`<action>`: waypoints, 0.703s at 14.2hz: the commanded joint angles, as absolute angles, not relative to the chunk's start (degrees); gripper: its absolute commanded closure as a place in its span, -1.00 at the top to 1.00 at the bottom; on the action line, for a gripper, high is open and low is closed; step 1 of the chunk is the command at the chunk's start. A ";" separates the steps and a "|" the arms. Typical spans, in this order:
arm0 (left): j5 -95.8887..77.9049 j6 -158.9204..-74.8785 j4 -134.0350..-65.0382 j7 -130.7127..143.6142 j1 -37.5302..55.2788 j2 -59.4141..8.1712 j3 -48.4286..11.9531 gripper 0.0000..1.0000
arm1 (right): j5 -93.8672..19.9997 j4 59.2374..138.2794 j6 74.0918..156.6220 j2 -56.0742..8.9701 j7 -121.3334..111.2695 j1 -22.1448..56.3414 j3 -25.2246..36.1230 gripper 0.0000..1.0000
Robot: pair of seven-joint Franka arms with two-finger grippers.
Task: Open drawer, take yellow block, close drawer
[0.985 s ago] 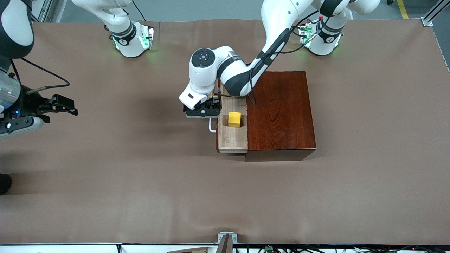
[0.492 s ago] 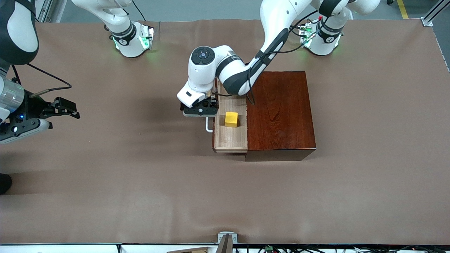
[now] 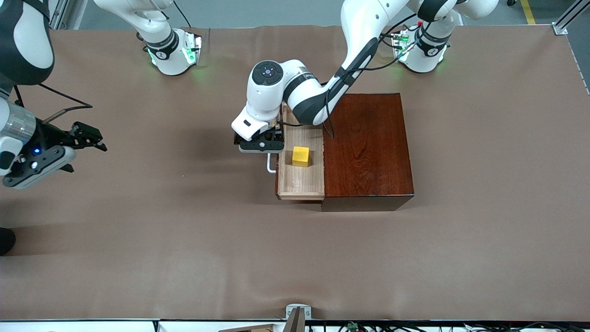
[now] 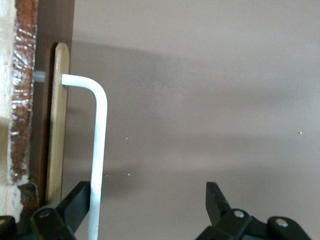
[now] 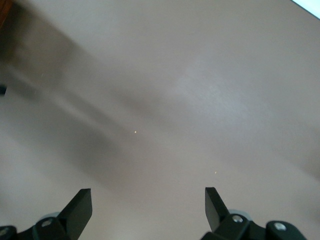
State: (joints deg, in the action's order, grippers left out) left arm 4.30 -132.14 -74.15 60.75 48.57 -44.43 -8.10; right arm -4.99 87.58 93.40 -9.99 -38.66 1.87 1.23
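Observation:
The dark reddish-brown box (image 3: 366, 147) stands mid-table. Its tan drawer (image 3: 299, 180) is pulled out toward the right arm's end of the table. The yellow block (image 3: 301, 156) sits in the drawer. My left gripper (image 3: 261, 146) is at the white handle (image 3: 270, 165). In the left wrist view the gripper (image 4: 146, 190) is open, and the handle bar (image 4: 99, 145) runs between the fingers, close against one finger (image 4: 75, 200). The drawer front (image 4: 58, 125) shows beside the bar. My right gripper (image 3: 90, 137) waits open and empty over the table at the right arm's end; it is also open in its own wrist view (image 5: 147, 192).
The brown table cover (image 3: 184, 230) lies bare around the box. The right wrist view shows mostly the table surface (image 5: 160, 100). A metal bracket (image 3: 297, 313) sits at the table's edge nearest the front camera.
The drawer has slid farther out toward the right arm's end, with the left gripper at the handle and the yellow block riding along. The right gripper has shifted slightly.

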 commanded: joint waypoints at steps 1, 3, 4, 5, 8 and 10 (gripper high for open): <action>0.79 -130.28 -71.63 63.28 49.05 -43.60 -9.93 1.00 | -5.89 90.69 94.04 -9.06 -49.01 2.20 1.49 1.00; 0.88 -127.10 -71.54 63.37 48.35 -41.41 -9.93 1.00 | -5.89 91.14 93.52 -8.44 -50.01 3.59 1.41 1.00; 0.79 -125.87 -71.54 63.80 47.90 -40.44 -9.93 1.00 | -5.80 91.14 93.43 -8.18 -50.27 4.39 1.41 1.00; 0.79 -124.99 -71.46 63.98 47.90 -39.47 -9.93 1.00 | -5.71 91.14 93.43 -8.17 -51.14 4.92 1.41 1.00; 0.79 -117.98 -71.54 63.90 46.59 -34.74 -9.49 1.00 | -5.71 91.32 93.34 -8.35 -53.87 5.36 1.41 1.00; 0.97 -110.08 -71.72 63.37 43.70 -29.82 -9.40 1.00 | -5.54 91.41 93.34 -8.35 -55.54 7.11 1.41 1.00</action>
